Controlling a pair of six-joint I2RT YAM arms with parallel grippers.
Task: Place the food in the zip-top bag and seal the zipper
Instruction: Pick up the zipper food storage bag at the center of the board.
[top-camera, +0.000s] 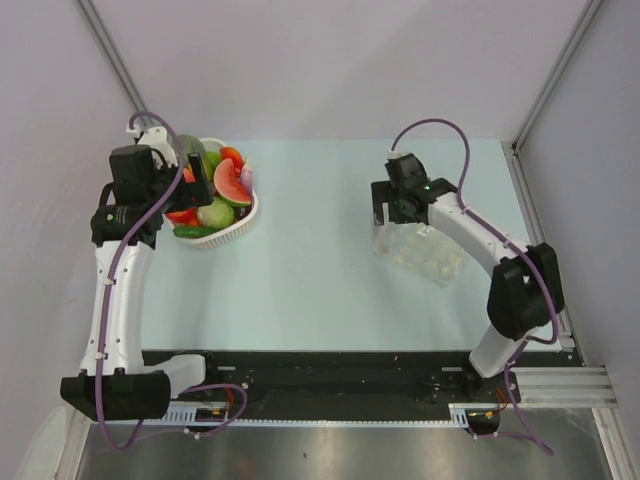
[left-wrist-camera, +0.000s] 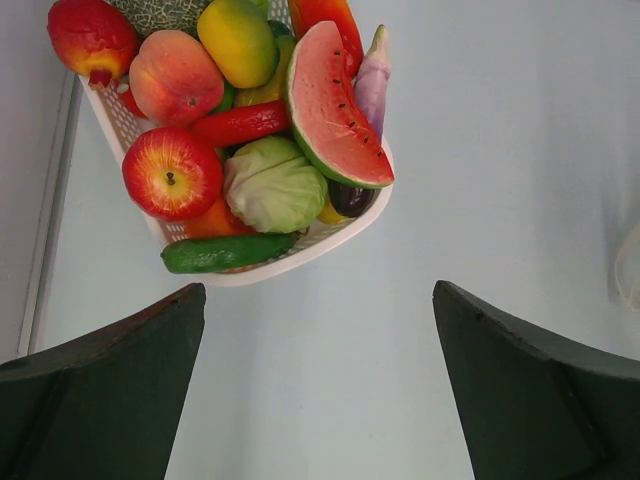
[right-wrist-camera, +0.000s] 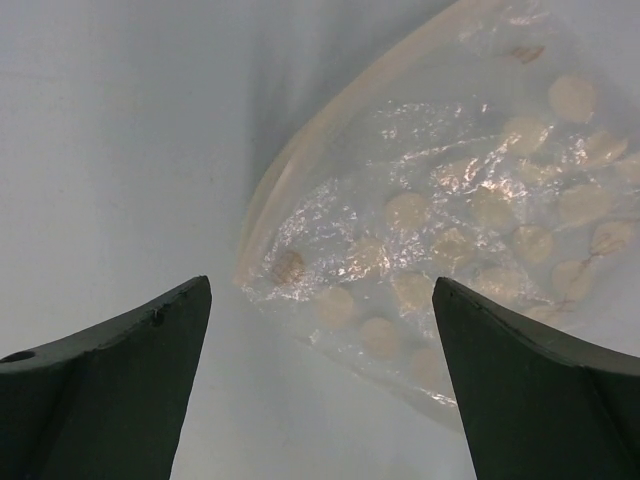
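Left gripper (left-wrist-camera: 318, 298), jaws apart, faces the food (left-wrist-camera: 270, 185) just ahead. Right gripper (right-wrist-camera: 320, 290), likewise spread, hovers over the zip-top bag (right-wrist-camera: 450, 230).

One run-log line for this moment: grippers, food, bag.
left gripper: open, by basket | right gripper: open, over bag | food: all in basket | bag: on table, no food inside

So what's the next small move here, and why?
Probably ease the left tool forward and down onto the watermelon slice. It hangs open and empty short of the basket, all the food lies there, the slice is on top, and the zip-top bag lies empty under the open right tool.
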